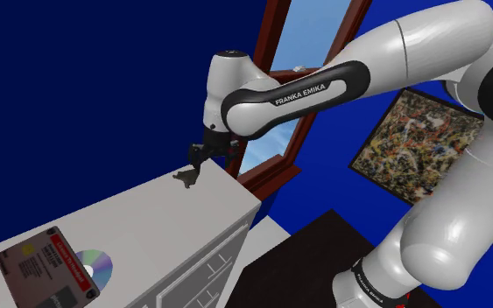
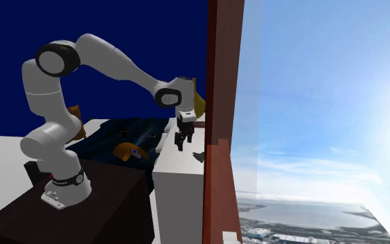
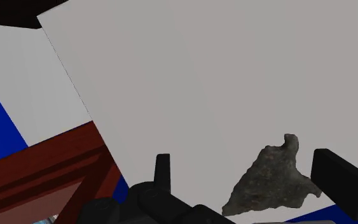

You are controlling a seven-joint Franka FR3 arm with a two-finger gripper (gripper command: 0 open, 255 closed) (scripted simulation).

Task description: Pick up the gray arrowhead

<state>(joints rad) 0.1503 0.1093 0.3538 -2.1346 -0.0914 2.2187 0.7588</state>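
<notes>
The arrowhead (image 3: 269, 181) is a rough dark grey stone flake. It lies flat on the white cabinet top (image 1: 139, 227), close to the far corner by the window. My black gripper (image 1: 195, 164) hangs just above it, open, fingers pointing down. In the wrist view the arrowhead sits between the two fingers (image 3: 163, 167), much nearer one finger than the other, and neither clasps it. From the second exterior view the gripper (image 2: 179, 145) hovers over the cabinet with the arrowhead (image 2: 199, 157) beside it.
A dark red window frame (image 1: 275, 105) rises right behind the cabinet's far edge. On the near end of the top lie a grey box with a red label (image 1: 43, 271) and a disc (image 1: 97, 262). A dark table (image 1: 323, 254) stands below.
</notes>
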